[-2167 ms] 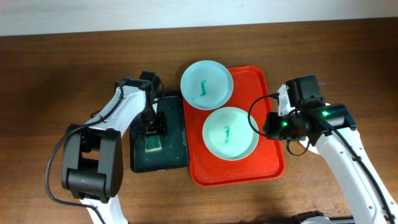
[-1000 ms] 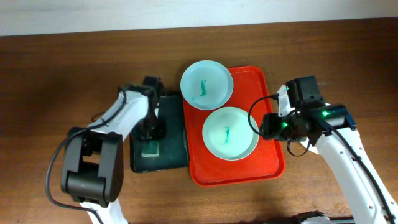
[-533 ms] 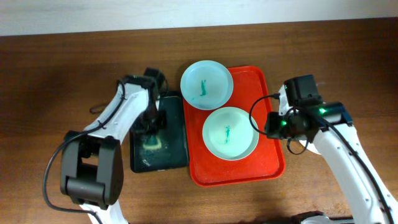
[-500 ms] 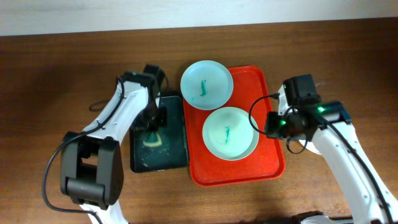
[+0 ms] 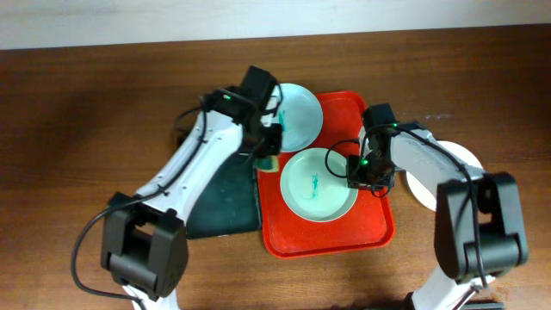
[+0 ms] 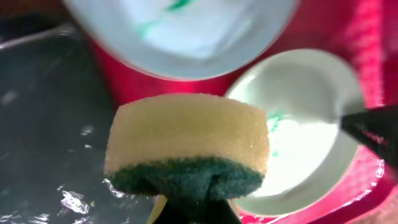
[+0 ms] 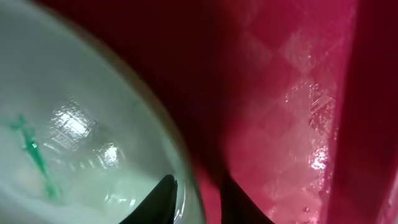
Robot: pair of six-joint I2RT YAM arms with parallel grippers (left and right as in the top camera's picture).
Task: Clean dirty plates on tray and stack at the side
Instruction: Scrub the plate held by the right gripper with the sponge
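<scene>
Jaws of the left gripper [image 6: 193, 210] are closed on the sponge [image 6: 186, 143], pinching it at its dark green scouring layer so the yellow foam stands clear. It hangs over the seam between the black tray [image 5: 224, 207] and the red tray [image 5: 327, 237]. The right gripper [image 7: 196, 196] has its jaws set narrow astride the right rim of the near plate [image 5: 318, 185], one fingertip inside the bowl and the other on the tray outside. The right wrist view does not show whether they actually pinch the rim. Both dirty plates carry green smears. The near one lies wholly on the red tray, and the far plate [image 5: 288, 116] sits beyond it, overhanging the tray's back left corner and just beside the sponge. These plates look stiff, thin-walled and glossy, with a sheen in the near one that suggests wetness. I judge them light but slippery and liable to chip. The raised rim is the sensible place to hold, gripped squarely so the plate does not pivot or skate under scrubbing. By contrast, the sponge is soft and will squash, so pressure should come down flat through the foam. At the right, on the wooden table [image 5: 86, 86], a white disc [image 5: 422, 188] shows partly behind the right arm; what it is cannot be told.
</scene>
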